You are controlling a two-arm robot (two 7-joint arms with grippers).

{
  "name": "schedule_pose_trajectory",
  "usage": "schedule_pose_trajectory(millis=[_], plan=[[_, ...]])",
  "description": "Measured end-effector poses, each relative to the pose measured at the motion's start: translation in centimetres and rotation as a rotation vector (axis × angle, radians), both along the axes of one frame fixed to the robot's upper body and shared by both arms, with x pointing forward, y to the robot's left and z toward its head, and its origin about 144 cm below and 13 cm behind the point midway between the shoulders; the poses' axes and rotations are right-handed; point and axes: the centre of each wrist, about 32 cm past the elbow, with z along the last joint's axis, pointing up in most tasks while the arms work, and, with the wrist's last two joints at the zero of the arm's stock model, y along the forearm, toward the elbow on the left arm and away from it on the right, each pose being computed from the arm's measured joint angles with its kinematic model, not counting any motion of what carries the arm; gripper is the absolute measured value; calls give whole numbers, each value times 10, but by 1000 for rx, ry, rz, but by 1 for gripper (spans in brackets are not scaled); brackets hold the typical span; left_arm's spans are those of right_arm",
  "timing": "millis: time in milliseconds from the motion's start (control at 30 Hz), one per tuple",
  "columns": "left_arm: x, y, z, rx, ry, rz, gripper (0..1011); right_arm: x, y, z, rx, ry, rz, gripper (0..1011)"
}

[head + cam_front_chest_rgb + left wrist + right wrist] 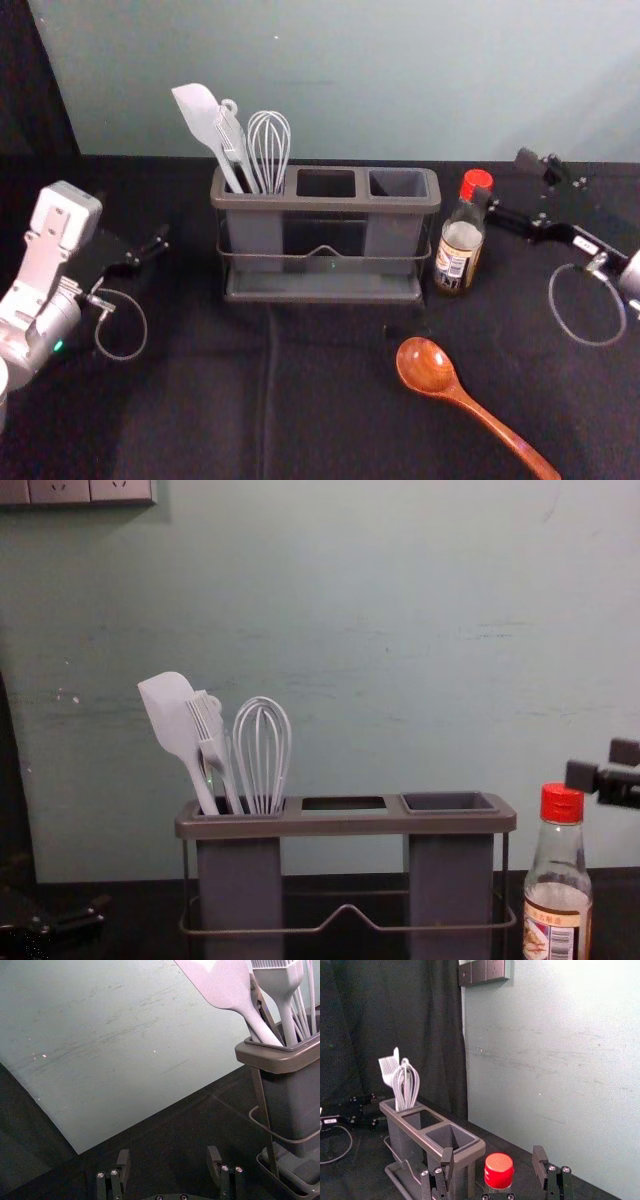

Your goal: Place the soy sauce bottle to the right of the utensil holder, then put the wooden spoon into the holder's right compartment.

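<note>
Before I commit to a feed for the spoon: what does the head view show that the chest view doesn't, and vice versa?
Head view only: the wooden spoon.
Chest view only: the socket panel on the wall.
Both: the utensil holder, spatula in its left compartment; the soy sauce bottle right of it; the right gripper by the bottle's cap.

Bottle (460, 248) right of utensil holder (325, 203), spoon (470, 402) before both, utensils (203, 112) in holder's left compartment (255, 235)
</note>
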Motion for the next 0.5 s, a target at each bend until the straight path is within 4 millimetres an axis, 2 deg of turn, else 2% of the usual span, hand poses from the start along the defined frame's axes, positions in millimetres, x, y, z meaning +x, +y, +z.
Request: schedule_pose_trajectory(millis=[200,500], plan=[[0,0,0,0,0,0,1005,-19,-2,23,-25,-6,19,1004],[0,0,0,0,0,0,1005,-52,6,44,-115,71,111,1004]])
